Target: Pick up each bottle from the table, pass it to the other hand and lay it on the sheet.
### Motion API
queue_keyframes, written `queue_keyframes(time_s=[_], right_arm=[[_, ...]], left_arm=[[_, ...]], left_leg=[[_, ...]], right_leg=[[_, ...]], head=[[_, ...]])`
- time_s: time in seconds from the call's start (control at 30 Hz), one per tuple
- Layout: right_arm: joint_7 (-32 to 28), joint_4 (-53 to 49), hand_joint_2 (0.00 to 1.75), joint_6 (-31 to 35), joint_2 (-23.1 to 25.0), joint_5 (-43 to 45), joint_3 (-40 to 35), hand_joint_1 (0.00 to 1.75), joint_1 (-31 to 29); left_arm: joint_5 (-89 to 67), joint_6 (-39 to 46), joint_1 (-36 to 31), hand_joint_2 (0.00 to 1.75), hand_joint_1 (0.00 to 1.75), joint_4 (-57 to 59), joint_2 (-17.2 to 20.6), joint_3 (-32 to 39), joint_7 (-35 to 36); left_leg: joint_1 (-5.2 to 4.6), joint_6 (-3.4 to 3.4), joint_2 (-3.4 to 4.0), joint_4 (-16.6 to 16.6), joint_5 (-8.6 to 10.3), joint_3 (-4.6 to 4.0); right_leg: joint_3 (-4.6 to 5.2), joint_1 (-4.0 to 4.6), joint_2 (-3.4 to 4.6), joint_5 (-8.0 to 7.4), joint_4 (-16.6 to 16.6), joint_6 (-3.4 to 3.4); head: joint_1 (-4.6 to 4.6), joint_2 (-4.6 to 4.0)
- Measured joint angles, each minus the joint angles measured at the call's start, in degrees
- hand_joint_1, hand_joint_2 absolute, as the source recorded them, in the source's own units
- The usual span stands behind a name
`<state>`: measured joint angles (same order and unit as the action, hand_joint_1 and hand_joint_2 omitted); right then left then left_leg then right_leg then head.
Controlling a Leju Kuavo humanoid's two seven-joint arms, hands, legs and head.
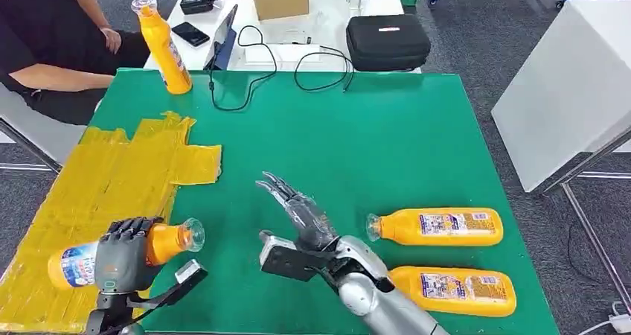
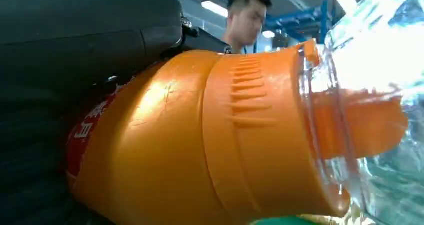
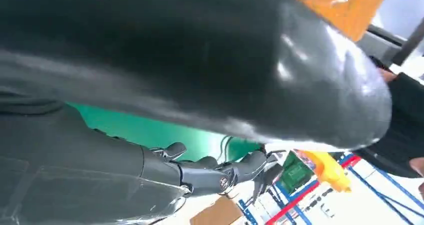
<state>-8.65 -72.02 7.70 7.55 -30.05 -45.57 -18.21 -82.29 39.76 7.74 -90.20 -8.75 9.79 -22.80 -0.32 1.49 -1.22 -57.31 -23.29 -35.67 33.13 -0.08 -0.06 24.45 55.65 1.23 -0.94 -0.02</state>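
The left hand (image 1: 123, 254) sits low at the near edge of the scene, its dark fingers (image 1: 132, 229) wrapped over the middle of an orange bottle (image 1: 123, 254) that lies on its side, clear cap (image 1: 193, 234) pointing toward the right hand, base over the yellow sheet (image 1: 111, 175). In the left wrist view the bottle's (image 2: 200, 145) ribbed orange shoulder and transparent cap loom large against the dark palm. The right hand (image 1: 298, 216) is raised over the green table (image 1: 372, 141), palm turned toward the held bottle, fingers (image 1: 279, 188) stretched out and apart, holding nothing. Beside the right arm two more orange bottles lie on their sides on the table, one farther (image 1: 437, 226), one nearer (image 1: 454, 290). A fourth bottle (image 1: 164, 48) stands upright at the far left corner, near a seated person (image 1: 52, 37).
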Motion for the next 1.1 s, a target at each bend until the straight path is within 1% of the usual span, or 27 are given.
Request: queue_keyframes(time_s=[0.03, 0.07, 0.13, 0.17, 0.3, 0.4, 0.5, 0.57, 0.6, 0.7, 0.8, 0.87, 1.0, 1.1], right_arm=[[-0.75, -0.44, 0.0, -1.85, -2.18, 2.55, 0.02, 0.0, -0.25], [-0.81, -0.51, 1.75, -1.98, -2.48, 2.7, 0.04, 0.0, -0.25], [-1.49, -1.21, 1.75, -3.2, -6.35, 3.49, 0.07, 0.0, -0.58], [-3.37, -5.59, 1.75, -4.38, -11.76, 1.61, 2.14, 0.0, 0.47], [-4.29, -11.71, 1.75, -6.3, -19.36, 0.41, 5.5, 0.0, 3.71], [-4.9, -18.15, 1.75, -6.0, -25.96, 0.19, 9.67, 0.0, 8.69], [-5.71, -27.98, 1.75, -5.52, -33.61, 1.86, 17.25, 0.0, 17.88], [-6.02, -34.97, 1.75, -5.58, -38.51, 4.92, 24.61, 0.0, 26.51], [-6.17, -38.62, 1.75, -6.13, -40.71, 6.69, 29.31, 0.0, 30.38], [-6.69, -46.94, 1.75, -7.99, -44.27, 9.44, 40.88, 0.0, 39.93], [-6.0, -52.05, 1.75, -8.77, -46.25, 9.61, 47.37, 0.0, 45.79], [-4.88, -55.77, 1.75, -8.91, -47.18, 9.85, 51.28, 0.0, 50.92], [-1.57, -62.85, 1.75, -9.08, -47.76, 9.43, 59.42, 0.0, 61.2], [2.0, -67.69, 1.75, -8.84, -47.96, 8.02, 64.12, 0.0, 67.48]], left_arm=[[-0.02, 0.0, -0.06, 1.75, 0.45, 3.65, 0.49, 0.2, 0.09], [-0.02, 0.0, -0.06, 0.0, 0.0, 4.13, 0.55, 0.24, 0.11], [0.31, 0.02, -0.9, 0.0, 0.0, 10.61, 1.53, 0.77, 0.24], [4.52, 0.46, -1.92, 0.0, 0.0, 18.52, 2.73, 0.72, -0.35], [4.83, 0.94, -2.91, 0.0, 0.0, 24.01, 3.63, 1.31, -0.39], [6.69, 0.94, -3.19, 0.0, 0.0, 25.79, 4.12, 2.45, -0.88], [9.46, 0.9, -2.55, 0.0, 0.0, 26.4, 4.6, 4.08, -3.03], [12.44, 0.92, -1.34, 0.0, 0.0, 25.56, 4.62, 5.31, -6.08], [14.26, 0.85, -0.61, 0.0, 0.0, 24.78, 4.62, 6.04, -7.48], [16.44, -0.07, 0.87, 0.0, 0.0, 22.74, 4.62, 8.15, -9.29], [17.79, -0.17, 1.63, 0.0, 0.0, 21.39, 4.55, 9.2, -10.29], [20.49, -0.37, 2.49, 0.0, 0.0, 19.79, 4.35, 9.99, -11.87], [32.17, -5.96, 5.09, 0.0, 0.0, 12.73, 3.83, 13.02, -16.37], [40.12, -10.24, 6.61, 0.0, 0.0, 6.17, 3.44, 14.47, -16.98]], left_leg=[[0.01, 0.01, 0.03, -0.01, 0.0, -0.01], [0.01, 0.01, 0.03, -0.01, 0.0, -0.01], [0.02, 0.01, 0.03, -0.02, 0.01, -0.02], [-0.01, 0.01, -0.06, -0.02, 0.0, -0.02], [-0.08, 0.03, -0.09, -0.02, -0.01, 0.05], [-0.12, 0.18, -0.27, -0.03, -0.11, 0.16], [-0.16, 0.25, -0.43, -0.05, -0.16, 0.19], [-0.22, 0.4, -0.45, -0.05, -0.32, 0.21], [-0.23, 0.33, -0.42, -0.05, -0.43, 0.2], [-0.25, 0.3, -0.01, -0.04, -0.65, 0.29], [-0.21, 0.3, 0.06, -0.04, -0.68, 0.39], [-0.17, 0.28, 0.02, -0.04, -0.66, 0.39], [-0.16, 0.28, 0.01, -0.04, -0.66, 0.38], [-0.18, 0.27, 0.03, -0.03, -0.7, 0.38]], right_leg=[[0.01, 0.0, 0.0, -0.03, 0.0, 0.02], [0.02, 0.0, 0.01, -0.03, 0.0, 0.03], [0.03, 0.0, 0.0, -0.02, 0.0, 0.03], [0.01, -0.01, -0.01, 0.0, 0.0, 0.02], [-0.05, -0.07, -0.04, 0.0, -0.03, 0.03], [-0.23, -0.14, -0.17, 0.1, -0.05, 0.2], [-0.3, -0.18, -0.32, 0.17, -0.06, 0.29], [-0.36, -0.21, -0.34, 0.28, -0.06, 0.43], [-0.36, -0.21, -0.32, 0.29, -0.05, 0.42], [-0.3, -0.25, 0.07, 0.3, -0.06, 0.41], [-0.25, -0.25, 0.17, 0.32, -0.06, 0.39], [-0.27, -0.23, 0.14, 0.44, -0.06, 0.46], [-0.31, -0.18, 0.13, 0.47, -0.06, 0.48], [-0.31, -0.19, 0.13, 0.48, -0.06, 0.48]], head=[[-0.02, 0.0], [-0.02, 0.0], [0.0, 0.0], [0.04, 0.0], [0.02, 0.0], [0.02, 0.0], [0.04, 0.0], [0.0, 0.0], [-0.02, 0.0], [0.07, 0.0], [0.07, 0.0], [0.02, 0.0], [0.07, 0.0], [0.05, 0.0]])
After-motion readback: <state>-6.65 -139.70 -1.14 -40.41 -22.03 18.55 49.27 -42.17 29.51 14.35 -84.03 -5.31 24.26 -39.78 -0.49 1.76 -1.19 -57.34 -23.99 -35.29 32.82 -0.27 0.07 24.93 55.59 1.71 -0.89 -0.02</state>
